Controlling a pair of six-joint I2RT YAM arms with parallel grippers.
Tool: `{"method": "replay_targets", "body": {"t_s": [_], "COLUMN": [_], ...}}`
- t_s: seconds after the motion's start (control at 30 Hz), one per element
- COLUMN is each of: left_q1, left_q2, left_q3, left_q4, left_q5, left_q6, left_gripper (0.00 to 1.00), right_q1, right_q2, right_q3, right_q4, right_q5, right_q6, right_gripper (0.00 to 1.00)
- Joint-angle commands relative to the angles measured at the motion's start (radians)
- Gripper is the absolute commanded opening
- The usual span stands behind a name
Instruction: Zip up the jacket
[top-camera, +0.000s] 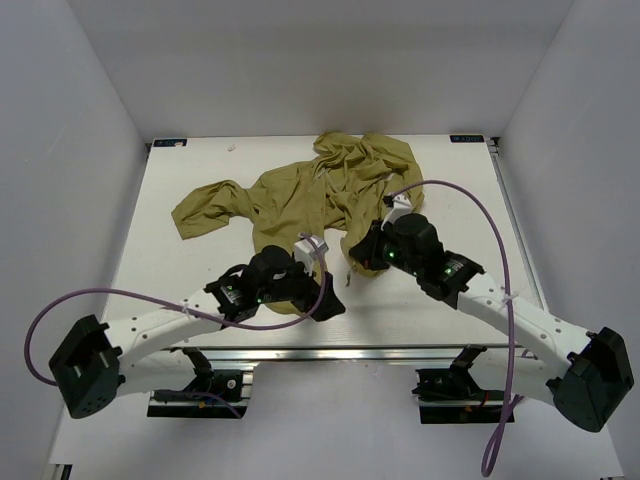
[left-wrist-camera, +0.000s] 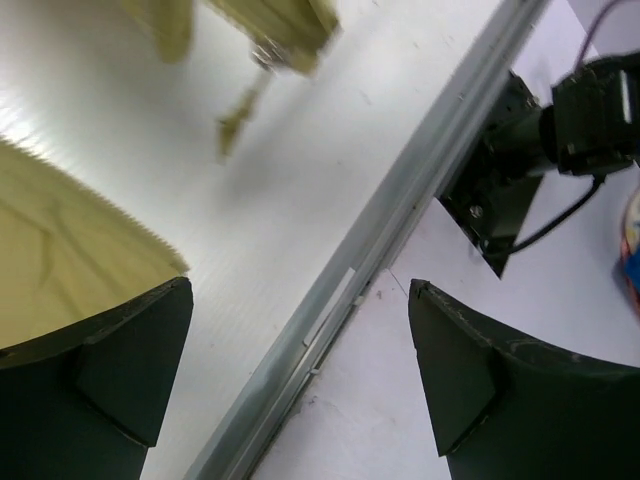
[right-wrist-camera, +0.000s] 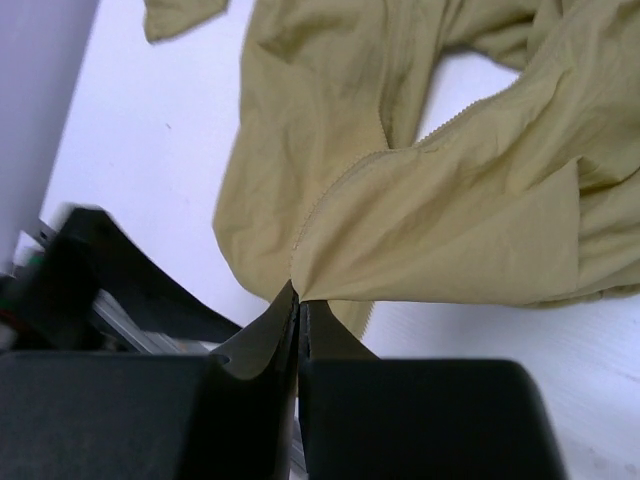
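While the olive jacket (top-camera: 300, 195) is lying crumpled on the white surface (top-camera: 160, 260), the right jaws are pinching its zipper edge at the near hem, and the left jaws are standing wide apart beside it.

The white table (top-camera: 170, 265) bears one thing. A jacket (top-camera: 300, 195) lies crumpled across its far half, sleeve flung left.

White shells and black joints clad the left arm (top-camera: 170, 322) and right arm (top-camera: 520, 310), each trailing a purple cable (top-camera: 60, 300). The left end effector (left-wrist-camera: 300, 290) and right end effector (right-wrist-camera: 298, 300) are black.
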Motion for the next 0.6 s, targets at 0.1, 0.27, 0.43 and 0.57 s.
{"method": "replay_targets", "body": {"t_s": [0.1, 0.27, 0.43, 0.57], "left_q1": [0.019, 0.121, 0.203, 0.246], "left_q2": [-0.094, -0.027, 0.127, 0.214], "left_q3": [0.036, 0.09, 0.099, 0.07], "left_q4": [-0.056, 0.097, 0.311, 0.486], "left_q5": [-0.175, -0.024, 0.258, 0.366], "left_q6": [-0.033, -0.073, -0.183, -0.309], "left_gripper": [0.98, 0.98, 0.93, 0.86], "right_q1": [-0.001, -0.001, 0.0, 0.0], "right_q2": [-0.073, -0.105, -0.114, -0.111], "right_q3": [-0.089, -0.115, -0.125, -0.129], "right_q4": [0.036, 0.042, 0.065, 0.077], "right_q5": [-0.041, -0.041, -0.069, -0.084], "right_q6": [-0.016, -0.016, -0.01, -0.016], "right_gripper": [0.0, 0.0, 0.0, 0.0]}}
